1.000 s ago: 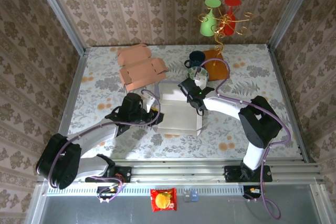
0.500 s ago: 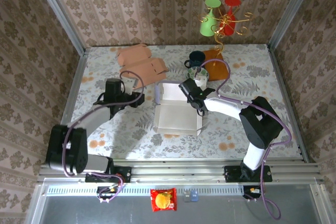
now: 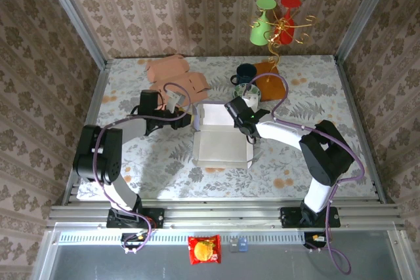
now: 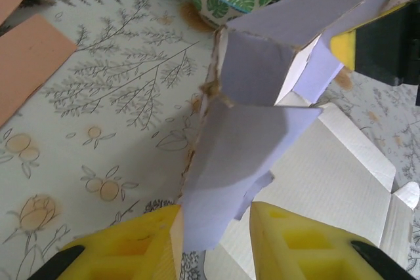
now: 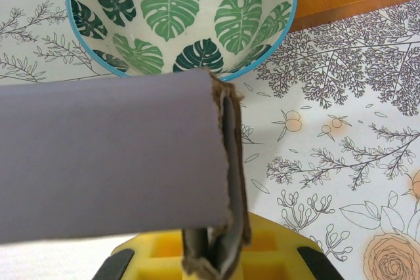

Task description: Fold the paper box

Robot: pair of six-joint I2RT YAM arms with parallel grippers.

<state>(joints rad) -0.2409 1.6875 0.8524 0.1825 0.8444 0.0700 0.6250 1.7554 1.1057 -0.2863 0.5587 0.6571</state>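
Two-armed work on the half-folded white paper box (image 3: 220,150), mid-table (image 3: 131,162) beside the leaf-patterned ceramic bowl (image 5: 184,18). Clenched on its rear wall (image 5: 105,175) with the right gripper (image 5: 213,263). Straddling a side flap (image 4: 243,155) with the left gripper (image 4: 213,227), parted and unclamped.

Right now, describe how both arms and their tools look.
Left arm and right arm: white links, black joints, looping purple cables. Left tool and right tool: blocky yellow fingers with moulded recesses.

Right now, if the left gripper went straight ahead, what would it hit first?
Most likely the box: one of its side flaps sits between the jaws of the left gripper.
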